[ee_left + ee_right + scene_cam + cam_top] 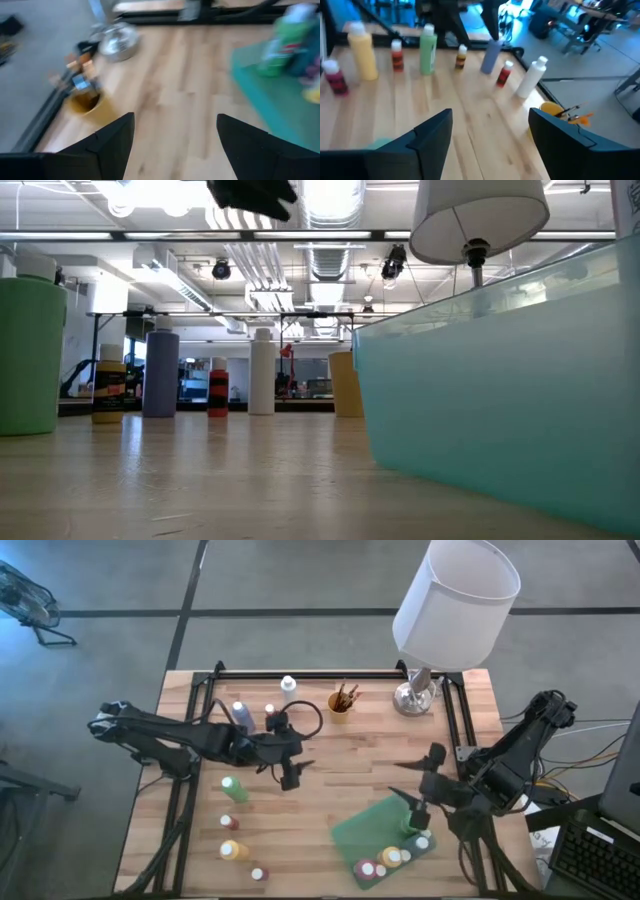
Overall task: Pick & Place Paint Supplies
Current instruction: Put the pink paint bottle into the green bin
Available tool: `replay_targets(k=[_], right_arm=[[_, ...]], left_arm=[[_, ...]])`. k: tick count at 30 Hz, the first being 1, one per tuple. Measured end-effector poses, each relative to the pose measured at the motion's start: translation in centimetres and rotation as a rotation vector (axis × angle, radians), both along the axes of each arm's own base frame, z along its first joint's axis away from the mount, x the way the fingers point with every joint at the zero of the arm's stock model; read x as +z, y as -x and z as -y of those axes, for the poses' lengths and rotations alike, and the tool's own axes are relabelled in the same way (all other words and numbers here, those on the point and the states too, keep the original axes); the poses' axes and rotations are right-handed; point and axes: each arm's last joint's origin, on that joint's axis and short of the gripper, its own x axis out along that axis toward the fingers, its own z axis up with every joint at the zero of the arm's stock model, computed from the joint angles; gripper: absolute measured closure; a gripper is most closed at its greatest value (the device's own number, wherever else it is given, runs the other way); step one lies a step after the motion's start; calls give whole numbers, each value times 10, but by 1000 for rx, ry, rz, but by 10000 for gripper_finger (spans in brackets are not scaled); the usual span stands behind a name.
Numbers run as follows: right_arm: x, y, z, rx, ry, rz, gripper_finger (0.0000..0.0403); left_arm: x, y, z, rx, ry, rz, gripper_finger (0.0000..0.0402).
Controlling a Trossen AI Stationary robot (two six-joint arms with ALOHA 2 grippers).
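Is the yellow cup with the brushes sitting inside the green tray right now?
No, in the high view the yellow cup stands on bare wood near the lamp, well apart from the green tray.

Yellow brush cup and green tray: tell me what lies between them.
Nothing: in the high view, only bare wooden tabletop runs from the yellow cup to the green tray.

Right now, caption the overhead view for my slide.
Both open grippers, left and right, hover between scattered paint bottles and green tray.
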Motion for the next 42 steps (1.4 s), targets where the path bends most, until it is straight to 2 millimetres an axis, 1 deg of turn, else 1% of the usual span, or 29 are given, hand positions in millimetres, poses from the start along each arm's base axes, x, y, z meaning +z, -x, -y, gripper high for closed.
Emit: replay_targets(k=[3, 6, 9, 12, 14, 17, 21, 25, 28, 35, 38, 42], right_arm=[[1, -6, 6, -40, 44, 7, 156], [-4, -13, 16, -98, 68, -2, 163], [-7, -20, 26, -132, 59, -24, 170], [-8, -25, 34, -141, 33, -52, 172], [-9, -28, 38, -150, 26, -61, 169], [-9, -30, 43, -159, 35, -74, 159], [-9, -32, 49, -177, 46, -85, 142], [-6, -27, 60, -221, 30, -91, 126], [-2, -23, 70, -268, -9, -67, 116], [8, -14, 87, -322, -46, -27, 100], [11, -12, 92, -337, -56, -13, 96], [14, -9, 96, -351, -62, -1, 90]], left_arm=[[-3, 5, -3, 87, -9, -34, 115], [-7, 9, -3, 106, 12, -72, 115], [-7, 15, 0, 35, 69, -117, 115], [-8, 21, 9, -73, 129, -169, 115], [-9, 26, 18, -130, 134, -197, 115], [-10, 33, 35, -216, 96, -227, 115], [-10, 43, 63, -345, 43, -243, 115], [-10, 57, 89, -441, 34, -241, 115], [-10, 67, 105, -482, 61, -239, 115], [-11, 86, 131, -556, 113, -247, 115], [-15, 90, 140, -571, 126, -262, 115], [-23, 89, 150, -576, 129, -293, 115]])
